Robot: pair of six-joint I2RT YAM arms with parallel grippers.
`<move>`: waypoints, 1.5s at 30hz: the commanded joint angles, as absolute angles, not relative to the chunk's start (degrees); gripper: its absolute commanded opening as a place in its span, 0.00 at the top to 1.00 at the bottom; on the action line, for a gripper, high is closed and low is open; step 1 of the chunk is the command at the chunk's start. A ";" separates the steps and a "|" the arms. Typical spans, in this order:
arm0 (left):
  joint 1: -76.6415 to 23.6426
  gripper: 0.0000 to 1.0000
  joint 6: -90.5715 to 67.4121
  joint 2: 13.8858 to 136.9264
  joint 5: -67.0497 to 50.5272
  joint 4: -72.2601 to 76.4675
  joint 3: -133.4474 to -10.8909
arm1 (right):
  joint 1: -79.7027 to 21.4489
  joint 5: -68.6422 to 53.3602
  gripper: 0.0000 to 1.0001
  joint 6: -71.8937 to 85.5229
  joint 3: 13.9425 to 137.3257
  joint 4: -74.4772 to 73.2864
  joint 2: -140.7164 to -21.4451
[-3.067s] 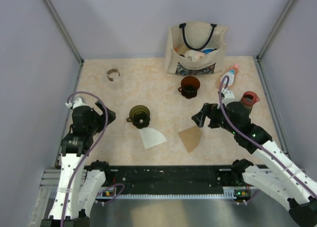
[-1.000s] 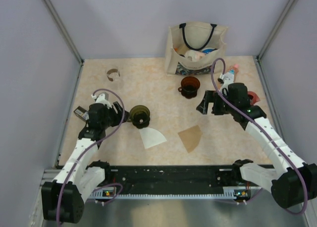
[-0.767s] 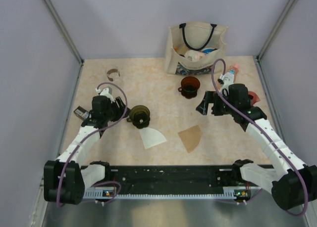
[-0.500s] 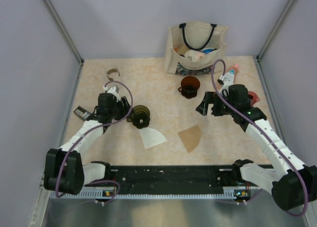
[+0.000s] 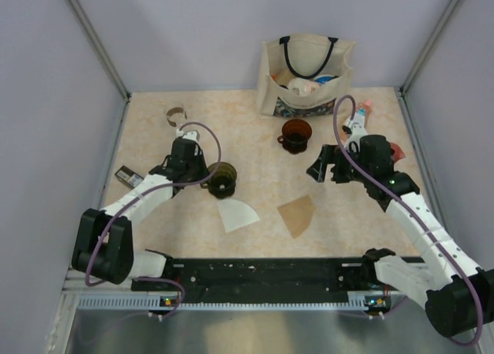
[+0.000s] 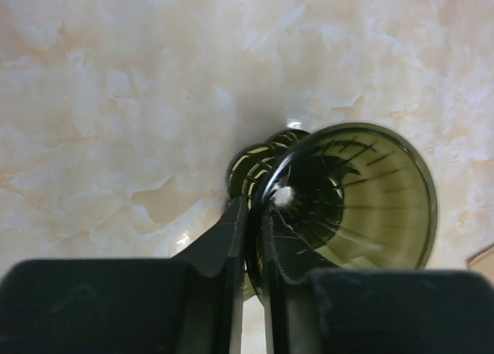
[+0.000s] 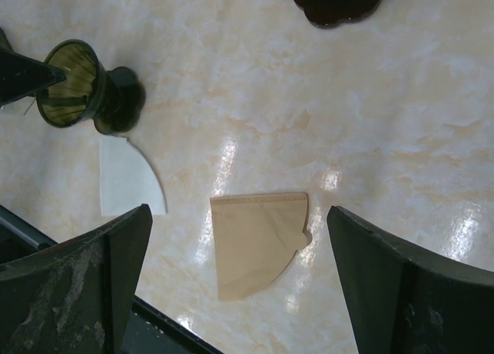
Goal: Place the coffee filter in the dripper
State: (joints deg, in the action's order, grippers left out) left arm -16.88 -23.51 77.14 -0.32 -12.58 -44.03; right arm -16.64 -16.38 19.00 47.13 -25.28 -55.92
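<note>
While lying flat on table (image 5: 154, 130), white coffee filter (image 5: 236, 214) sits just beside olive dripper (image 5: 220, 178), at its 5 o'clock. Brown filter (image 5: 297, 214) lies at 3 o'clock of the white one, apart from it. L gripper (image 6: 253, 207) is pinched nearly closed on the dripper rim, 1 finger inside, 1 outside. R gripper (image 5: 315, 166) is spread wide w/ nothing held, apparently hovering above brown filter. Brown dripper (image 5: 296, 133) stands at 12 o'clock of that filter; tote bag (image 5: 306, 76) is farther back.
</note>
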 commanded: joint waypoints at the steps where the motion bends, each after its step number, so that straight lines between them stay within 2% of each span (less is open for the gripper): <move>1: -17.49 0.97 -23.28 76.91 3.68 -14.67 -47.89 | -16.61 -16.26 0.04 18.11 46.76 -23.55 -53.97; 2: -17.49 1.00 -23.90 76.73 4.47 -15.46 -48.60 | -16.61 -16.26 0.04 18.02 46.67 -23.47 -53.62; 6: -17.49 1.00 -25.22 74.36 5.97 -17.05 -52.46 | -16.70 -16.00 0.04 18.10 46.50 -23.47 -52.65; 9: -17.31 1.00 -28.21 73.30 14.30 -19.07 -58.34 | -16.70 -15.12 0.04 18.02 46.14 -23.38 -51.59; 13: -14.51 1.00 -29.79 74.70 18.10 -20.48 -68.35 | -16.61 -12.66 0.04 18.02 45.62 -23.20 -50.54; 18: -8.28 1.00 -36.02 81.99 20.65 -25.21 -82.24 | -16.70 -10.81 0.04 18.46 45.26 -23.20 -50.10; 28: 2.19 1.00 -42.36 97.72 15.30 -30.14 -103.52 | -16.61 -8.53 0.04 18.72 45.26 -23.20 -49.83; 33: 3.51 1.00 -44.38 102.91 13.37 -32.26 -107.58 | -16.61 -8.26 0.03 18.63 45.35 -23.47 -49.66; 45: 4.57 1.00 -46.41 108.19 10.20 -31.81 -106.87 | -16.70 -8.09 0.03 18.54 45.26 -23.55 -49.57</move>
State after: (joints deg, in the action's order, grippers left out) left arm 3.97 -44.97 107.83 11.66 -33.65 -104.64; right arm -16.64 -8.80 18.87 44.91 -24.93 -50.76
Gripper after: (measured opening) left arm 0.056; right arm 0.967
